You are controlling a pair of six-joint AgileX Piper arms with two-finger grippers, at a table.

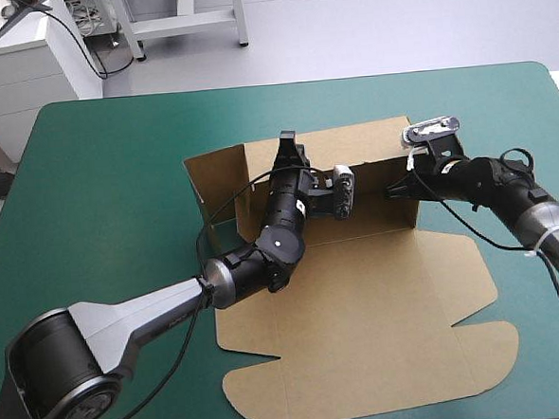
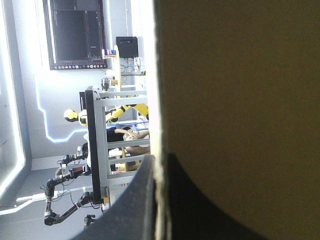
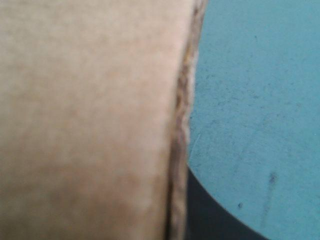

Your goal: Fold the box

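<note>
**Desk:** What did the overhead camera show?

**Operator:** A teal-green table [image 1: 98, 183]. On it, from the middle toward the right, lay the brown box [image 1: 362, 309], half built. Its broad lid panel [image 1: 355, 357] lay flat on the near side. The back wall [image 1: 379, 208] stood upright, and a side wall [image 1: 216, 180] stood at that wall's left end.

**Desk:** And your two arms?

**Operator:** I had both on the back wall. The left gripper [image 1: 287, 150] was clenched over the wall's top edge, toward its left end. The right gripper [image 1: 399, 191] pinched the wall's right-hand end. My left wrist camera showed the board running edge-on between the two black fingers [image 2: 137, 200]. On the right wrist camera only one finger was visible beside the cut edge, the other hidden behind the sheet.

**Desk:** How did you expect the board to handle?

**Operator:** I judged it light, stiff across each panel, and willing to bend only at the scored creases. The thin cut edge looked easy to crush or let slip. I thought the best hold was a wall's free edge close to a crease, so the panel would hinge rather than bow. Nothing pinned the flat part, so I judged it could slide on the cover.
</note>
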